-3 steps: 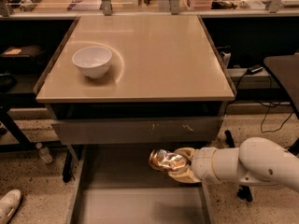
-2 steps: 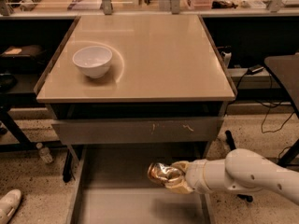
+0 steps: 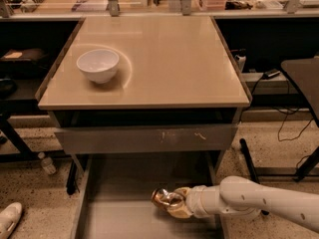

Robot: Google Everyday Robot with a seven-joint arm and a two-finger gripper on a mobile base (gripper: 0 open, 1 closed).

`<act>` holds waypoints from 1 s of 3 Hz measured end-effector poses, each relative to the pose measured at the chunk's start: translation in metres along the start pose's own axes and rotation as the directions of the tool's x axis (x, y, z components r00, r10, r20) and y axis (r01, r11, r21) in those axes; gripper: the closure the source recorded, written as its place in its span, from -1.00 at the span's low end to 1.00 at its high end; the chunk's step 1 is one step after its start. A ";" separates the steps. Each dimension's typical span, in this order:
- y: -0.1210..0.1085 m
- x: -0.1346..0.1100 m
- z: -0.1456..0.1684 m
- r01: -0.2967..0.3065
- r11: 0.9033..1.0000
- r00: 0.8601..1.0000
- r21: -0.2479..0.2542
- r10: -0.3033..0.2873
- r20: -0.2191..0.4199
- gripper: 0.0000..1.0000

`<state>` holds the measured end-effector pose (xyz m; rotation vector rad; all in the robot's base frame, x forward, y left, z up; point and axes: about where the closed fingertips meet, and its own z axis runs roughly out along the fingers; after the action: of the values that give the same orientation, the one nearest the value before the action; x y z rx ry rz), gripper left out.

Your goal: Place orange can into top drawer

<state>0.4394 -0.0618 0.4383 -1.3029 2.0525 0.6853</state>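
Observation:
The orange can [image 3: 161, 198] is shiny orange-gold and lies on its side in my gripper [image 3: 173, 203]. The gripper is shut on the can and holds it low over the floor of the top drawer [image 3: 122, 205], right of the drawer's middle. I cannot tell whether the can touches the floor. The drawer is a wide grey tray pulled out toward the camera, with low side walls. My white arm [image 3: 249, 200] reaches in from the right over the drawer's right wall.
A white bowl [image 3: 98, 65] stands on the left of the beige cabinet top [image 3: 169, 59]. A closed grey front panel [image 3: 149, 139] sits above the open drawer. A shoe [image 3: 9, 218] and a small bottle [image 3: 46, 164] lie on the floor at left. Cables and a dark table stand at right.
My gripper has moved down and to the left with the can, lower into the open drawer. The bowl and the drawer have not moved.

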 end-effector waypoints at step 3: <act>-0.027 0.036 0.057 -0.007 0.999 0.998 0.054 0.003 0.064 0.60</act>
<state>0.4647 -0.0544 0.3707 -1.2304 2.0097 0.6606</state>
